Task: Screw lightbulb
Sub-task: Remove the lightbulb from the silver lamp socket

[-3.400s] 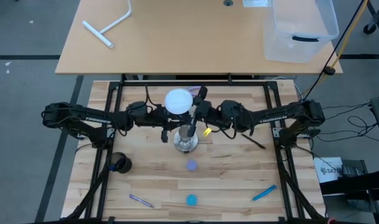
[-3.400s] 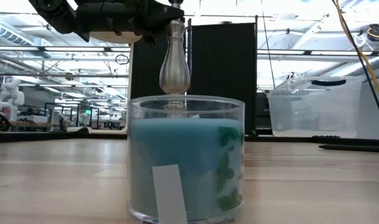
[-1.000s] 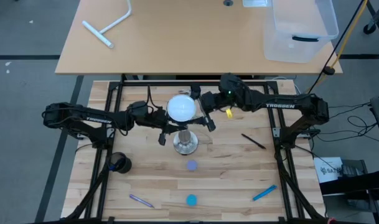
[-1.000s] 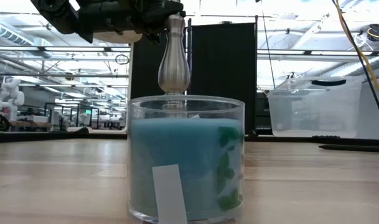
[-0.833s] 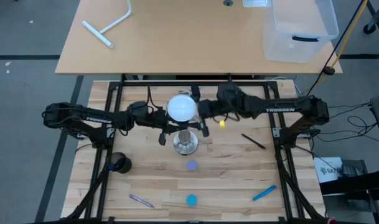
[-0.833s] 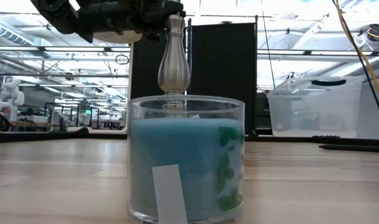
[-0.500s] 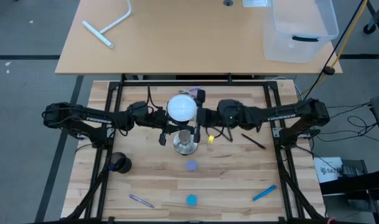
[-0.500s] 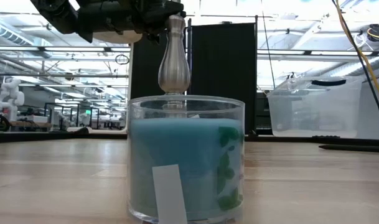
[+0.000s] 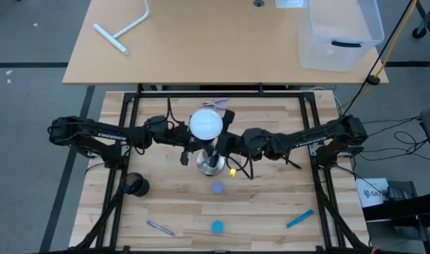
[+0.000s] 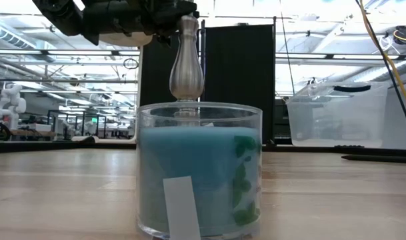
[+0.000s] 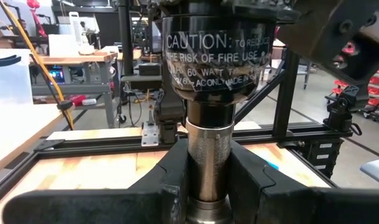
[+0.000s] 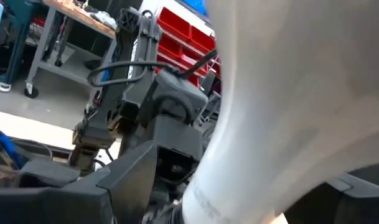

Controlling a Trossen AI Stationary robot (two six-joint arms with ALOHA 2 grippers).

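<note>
White frosted globe lightbulb (image 9: 205, 123) seated atop silvery socket stand (image 9: 210, 162); left gripper (image 11: 208, 180) fingers clamp stand post; right gripper (image 9: 224, 144) open around bulb neck; tightening judged unfinished

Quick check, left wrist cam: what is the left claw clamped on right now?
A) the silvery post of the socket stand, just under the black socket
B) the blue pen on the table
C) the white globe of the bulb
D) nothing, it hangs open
A: in the left wrist view the left claw has a finger on each side of the socket stand's silvery post, below the black socket printed CAUTION.
</note>
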